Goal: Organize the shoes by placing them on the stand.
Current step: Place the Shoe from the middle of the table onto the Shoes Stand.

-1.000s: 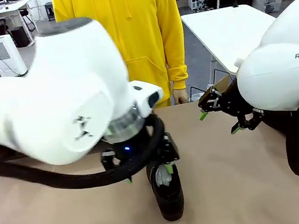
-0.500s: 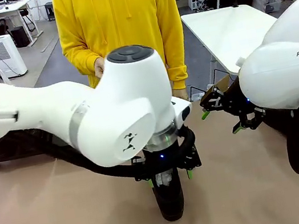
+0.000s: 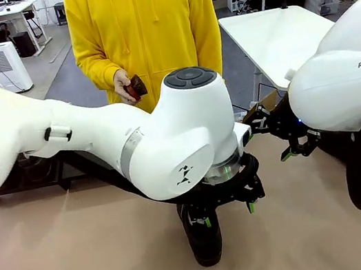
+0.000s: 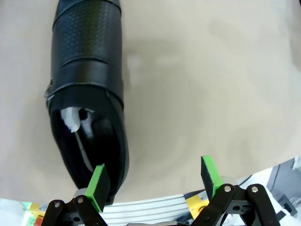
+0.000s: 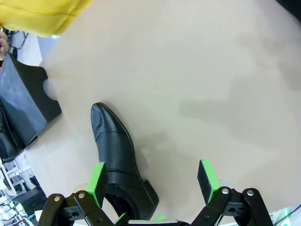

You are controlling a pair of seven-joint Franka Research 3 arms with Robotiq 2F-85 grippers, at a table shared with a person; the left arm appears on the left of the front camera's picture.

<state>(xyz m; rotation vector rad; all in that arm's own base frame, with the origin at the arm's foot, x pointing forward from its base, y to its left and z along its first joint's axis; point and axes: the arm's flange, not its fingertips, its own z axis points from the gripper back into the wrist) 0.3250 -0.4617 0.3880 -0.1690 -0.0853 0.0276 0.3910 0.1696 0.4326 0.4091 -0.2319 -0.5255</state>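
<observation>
Tan table (image 3: 84, 264) runs across my front view, with white desks and office chairs beyond it. At the far edge I see a person (image 3: 145, 36) in a yellow hoodie, one hand (image 3: 122, 84) raised at the waist and holding a small reddish-brown object (image 3: 135, 87).

One black shoe (image 3: 204, 239) stands on the table near the middle, toe away from me. From my left wrist camera the shoe (image 4: 87, 70) shows a perforated upper and white paper (image 4: 73, 117) tucked inside the opening.

My left gripper (image 3: 228, 215) hangs low just over the shoe's heel end, jaws spread wide and grasping nothing. In the wrist view this gripper (image 4: 154, 179) has one finger over the heel rim, whether touching I cannot tell, and the other over bare table, so the shoe sits off to one side of the gap.

My right gripper (image 3: 266, 146) hovers above the table near the far right, also spread and empty. Its own camera shows the gripper (image 5: 151, 181) above another black shoe, with the matte black stand (image 5: 23, 108) well apart from the shoe at the table's edge
</observation>
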